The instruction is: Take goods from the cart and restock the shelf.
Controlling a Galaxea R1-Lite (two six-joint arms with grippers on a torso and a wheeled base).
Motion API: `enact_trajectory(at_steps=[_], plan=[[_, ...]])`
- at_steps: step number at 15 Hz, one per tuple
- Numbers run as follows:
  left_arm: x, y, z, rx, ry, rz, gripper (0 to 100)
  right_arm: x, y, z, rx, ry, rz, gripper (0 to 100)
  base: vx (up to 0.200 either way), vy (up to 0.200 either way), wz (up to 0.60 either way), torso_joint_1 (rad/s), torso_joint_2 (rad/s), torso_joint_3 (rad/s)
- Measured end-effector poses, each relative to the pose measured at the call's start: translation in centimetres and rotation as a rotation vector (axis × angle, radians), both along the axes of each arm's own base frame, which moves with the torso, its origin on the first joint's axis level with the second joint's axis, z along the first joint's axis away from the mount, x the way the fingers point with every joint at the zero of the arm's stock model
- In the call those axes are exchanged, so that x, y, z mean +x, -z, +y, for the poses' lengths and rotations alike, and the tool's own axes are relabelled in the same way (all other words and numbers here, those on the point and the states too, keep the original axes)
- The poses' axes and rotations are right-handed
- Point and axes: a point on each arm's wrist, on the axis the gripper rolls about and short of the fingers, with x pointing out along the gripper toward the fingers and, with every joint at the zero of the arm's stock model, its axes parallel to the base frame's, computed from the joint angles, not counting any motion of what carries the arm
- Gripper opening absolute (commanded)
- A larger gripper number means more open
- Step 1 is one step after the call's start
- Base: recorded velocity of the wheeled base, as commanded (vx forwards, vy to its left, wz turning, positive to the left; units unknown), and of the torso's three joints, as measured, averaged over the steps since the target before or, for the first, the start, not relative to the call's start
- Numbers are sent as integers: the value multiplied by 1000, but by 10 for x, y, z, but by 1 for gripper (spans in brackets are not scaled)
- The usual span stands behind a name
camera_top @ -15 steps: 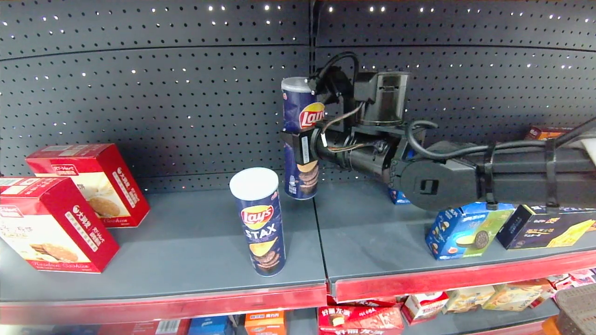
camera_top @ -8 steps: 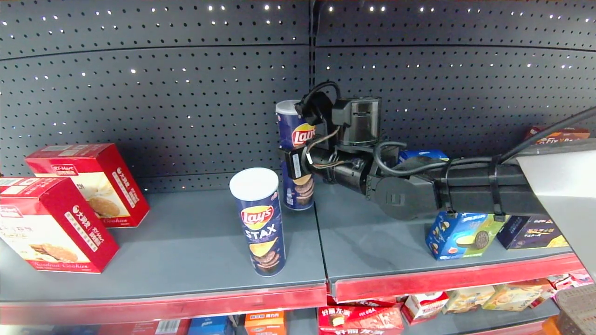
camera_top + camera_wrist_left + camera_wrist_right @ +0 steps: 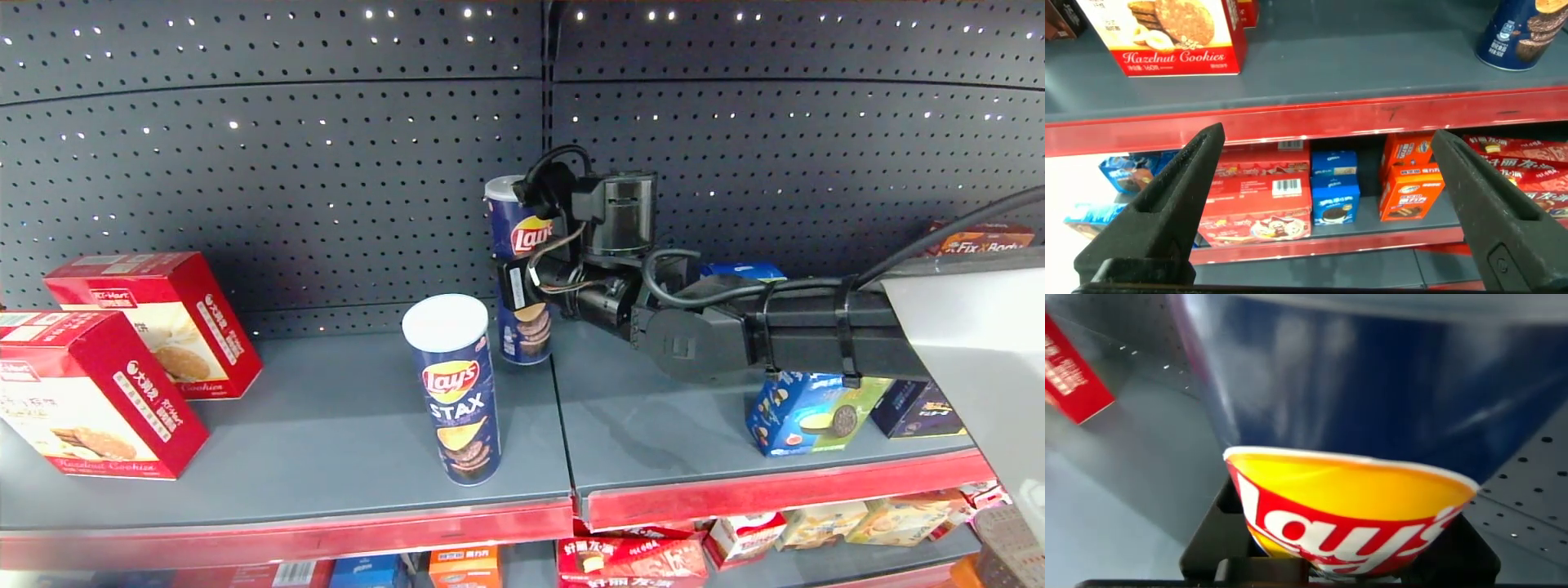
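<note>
Head view: the right jaws were clamped on the held can (image 3: pixel 513 233) at the centre of the frame, gripping it at mid-height. The can stood upright near the pegboard back wall (image 3: pixel 245 163). Its base was at the shelf (image 3: pixel 326 425) board, but contact could not be confirmed. A second can (image 3: pixel 453 388) stood upright just in front of it and slightly left, near the shelf's front edge, apart from the held one.

Two red cookie boxes (image 3: pixel 122 359) occupied the left of the frame. A blue biscuit box (image 3: pixel 804 412) lay at the right, partly behind the arm.

Right wrist view: the held can (image 3: pixel 1347 498) sat directly before the lens, seated between the jaws.

Left wrist view: the left jaws were wide apart and held nothing. They hung before the shelf's red front lip (image 3: pixel 1315 114), with the lower tier's goods (image 3: pixel 1335 192) beyond. The second can's base (image 3: pixel 1523 37) showed at the upper right.

Assessment: one can appeared already stocked. The held can was in the final stage of placement and not yet released. Remaining for this item, by judgement: confirm it is seated, part the right jaws and draw the arm clear without tipping either can. The middle of the shelf was bare, so further trips seemed likely. The cart's remaining stock could not be judged.
</note>
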Motion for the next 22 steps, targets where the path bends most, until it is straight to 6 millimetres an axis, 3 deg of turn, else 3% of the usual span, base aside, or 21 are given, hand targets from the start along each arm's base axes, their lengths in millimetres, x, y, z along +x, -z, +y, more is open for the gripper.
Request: enact_trajectory(at_steps=[14,22], plan=[[0,0,0,0,0,1,100,11,14,-22,-45,86,43,0,0,0,0,0,0,0],[0,0,0,0,0,2,100,8,20,-8,2,57,-6,0,0,0,0,0,0,0]])
